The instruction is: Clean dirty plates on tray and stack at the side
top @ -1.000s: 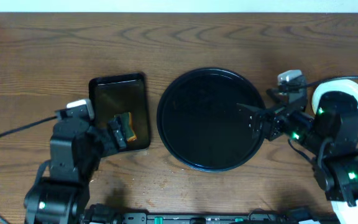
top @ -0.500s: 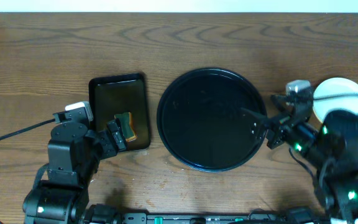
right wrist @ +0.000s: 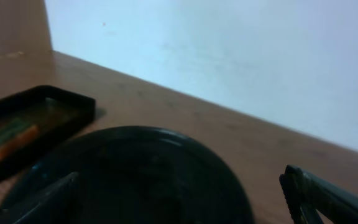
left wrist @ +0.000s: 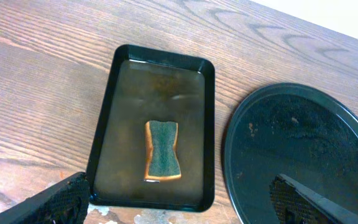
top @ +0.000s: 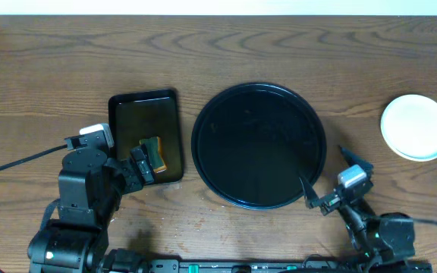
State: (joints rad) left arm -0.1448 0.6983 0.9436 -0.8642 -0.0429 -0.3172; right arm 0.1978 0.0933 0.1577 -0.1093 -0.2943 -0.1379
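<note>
The round black tray [top: 259, 145] sits mid-table with no plates on it; it also shows in the left wrist view [left wrist: 303, 149] and the right wrist view [right wrist: 135, 180]. A stack of pale round plates [top: 416, 127] rests on the table at the far right, clear of both arms; how many plates it holds cannot be told. My right gripper [top: 331, 176] is open and empty at the tray's front-right rim, and in its wrist view [right wrist: 179, 199] its fingers frame the tray. My left gripper [left wrist: 179, 205] is open and empty at the near end of the small rectangular tray.
A rectangular black tray [top: 146, 136] left of the round tray holds murky water and a brown-and-green sponge [left wrist: 162, 151]. A white wall borders the table's far edge. The left arm's cable trails off to the left.
My right arm has pulled back from beside the plate stack toward the table's front edge, uncovering the stack. The left arm has barely moved.
</note>
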